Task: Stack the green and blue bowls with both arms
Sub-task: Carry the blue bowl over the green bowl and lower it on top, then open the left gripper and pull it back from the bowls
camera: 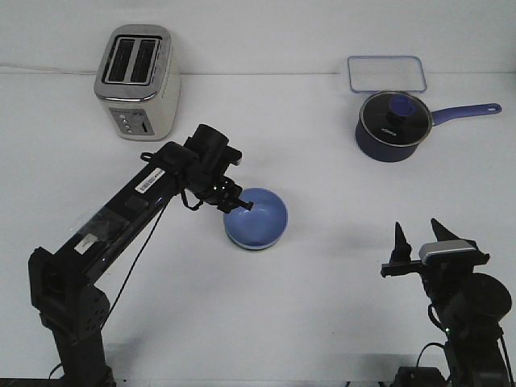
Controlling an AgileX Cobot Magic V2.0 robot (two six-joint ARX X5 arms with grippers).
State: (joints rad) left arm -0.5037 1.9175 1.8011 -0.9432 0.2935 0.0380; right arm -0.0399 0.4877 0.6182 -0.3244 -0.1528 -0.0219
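Observation:
The light blue bowl (258,214) sits nested in the pale green bowl (248,246), of which only a thin sliver of rim shows under its front left edge. They stand on the table a little left of centre. My left gripper (237,205) is at the blue bowl's left rim, with its fingers straddling the rim; the jaw gap is too small and dark to read. My right gripper (418,235) is open and empty. It points nearly level near the front right of the table, well apart from the bowls.
A silver toaster (137,82) stands at the back left. A dark navy saucepan (391,126) with a glass lid and a handle to the right stands at the back right. A clear lidded container (386,74) sits behind it.

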